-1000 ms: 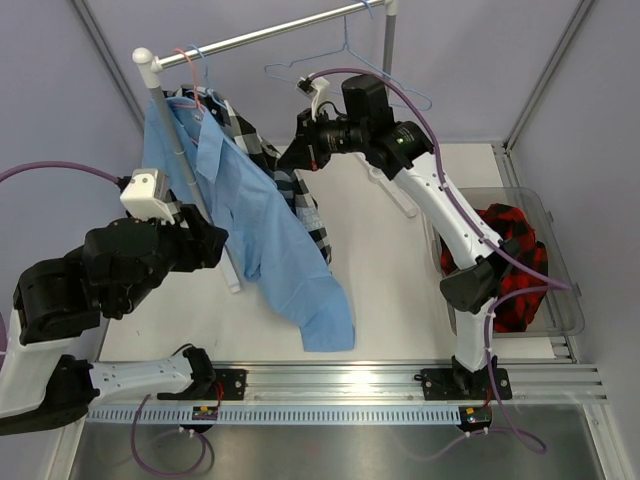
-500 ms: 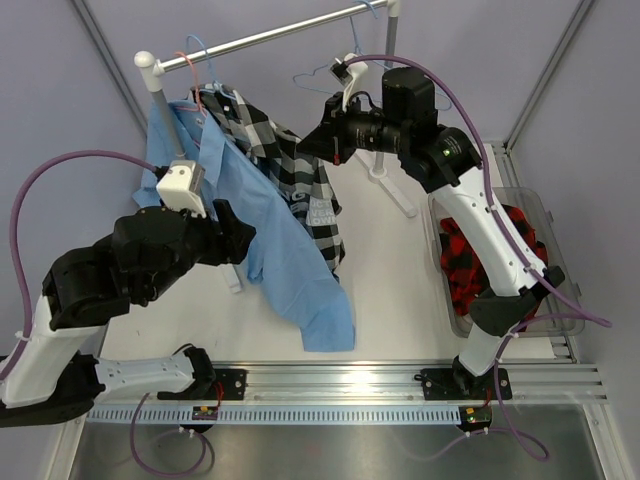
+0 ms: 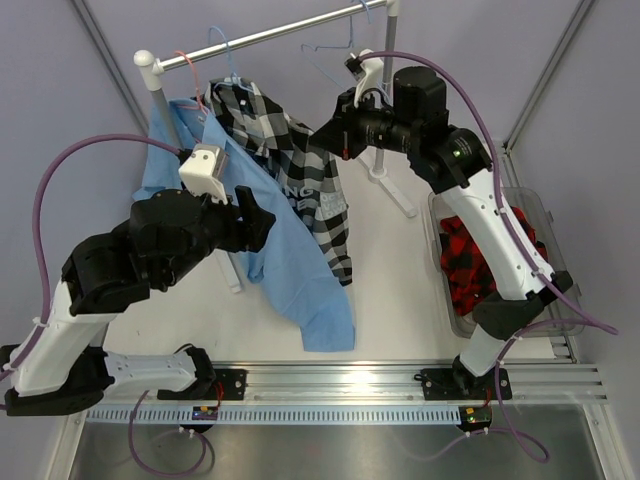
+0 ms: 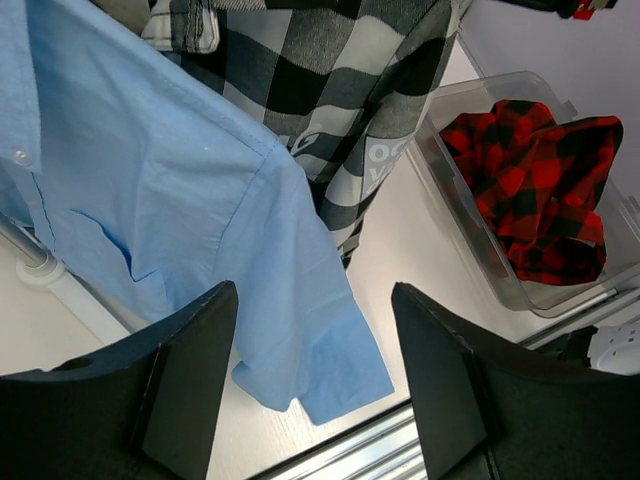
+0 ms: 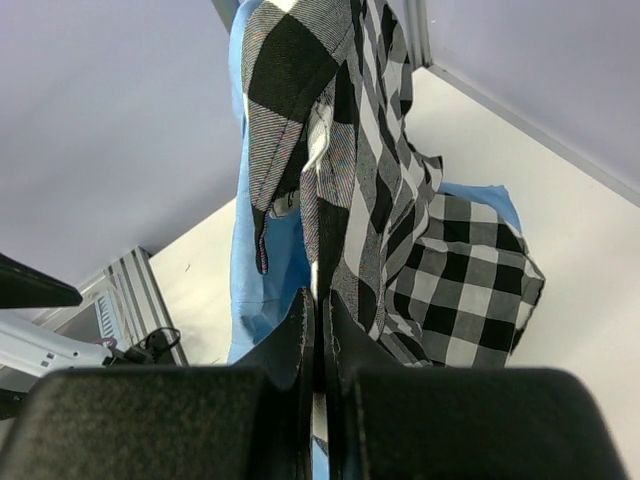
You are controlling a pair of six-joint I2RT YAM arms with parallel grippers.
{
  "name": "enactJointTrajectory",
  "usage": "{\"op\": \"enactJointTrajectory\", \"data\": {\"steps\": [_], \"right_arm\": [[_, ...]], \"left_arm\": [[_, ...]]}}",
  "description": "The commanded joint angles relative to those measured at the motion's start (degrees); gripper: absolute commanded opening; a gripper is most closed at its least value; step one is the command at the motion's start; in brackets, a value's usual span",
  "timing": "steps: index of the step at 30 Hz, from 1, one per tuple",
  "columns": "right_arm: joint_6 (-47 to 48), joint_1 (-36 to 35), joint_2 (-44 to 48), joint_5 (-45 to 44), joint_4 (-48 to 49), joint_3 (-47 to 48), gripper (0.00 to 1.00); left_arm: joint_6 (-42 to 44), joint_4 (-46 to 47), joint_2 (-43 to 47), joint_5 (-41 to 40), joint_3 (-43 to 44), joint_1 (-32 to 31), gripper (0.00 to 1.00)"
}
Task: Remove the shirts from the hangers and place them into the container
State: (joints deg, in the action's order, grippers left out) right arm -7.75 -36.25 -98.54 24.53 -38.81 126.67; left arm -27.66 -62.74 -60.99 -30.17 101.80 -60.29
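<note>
You see pale lilac walls point(image 3: 50, 100) enclosing a white tabletop point(image 3: 395, 290); a silver rail point(image 3: 290, 30) crosses the back, an aluminium track point(image 3: 340, 380) the near edge.

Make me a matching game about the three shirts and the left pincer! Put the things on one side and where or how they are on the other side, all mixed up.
Things:
1. red-and-black shirt
2. check shirt
3. light blue shirt
4. left pincer

Where or how:
A. open, holding nothing
B. pinched by the right pincer
C. lying in the clear bin
D. hanging, with its low tip nearest the table's front edge

Pairs: 1-C, 2-B, 3-D, 4-A
</note>
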Motion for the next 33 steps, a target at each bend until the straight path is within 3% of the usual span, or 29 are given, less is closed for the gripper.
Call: {"op": "enactJointTrajectory", "data": {"steps": [1, 9, 26, 33], "right_arm": [[-0.7, 1.4, 4.1, -1.2, 5.2, 1.2, 0.00], [-0.4, 1.9, 4.5, -1.2, 2.0, 5.4, 0.00], [-0.3, 4.1, 10.9, -1.8, -0.8, 4.0, 0.00], [0.7, 4.2, 14.2, -3.0, -4.0, 3.5, 0.00]], "left_arm": [[1.6, 3.2, -0.6, 1.7, 1.4, 0.0, 0.68], [4.2, 3.8, -1.9, 0.6, 3.6, 0.0, 0.69], [7.4, 6.1, -7.8, 0.6, 8.9, 0.2, 0.70], [10.2, 6.6, -11.2, 0.5, 15.1, 1.5, 0.71]]}}
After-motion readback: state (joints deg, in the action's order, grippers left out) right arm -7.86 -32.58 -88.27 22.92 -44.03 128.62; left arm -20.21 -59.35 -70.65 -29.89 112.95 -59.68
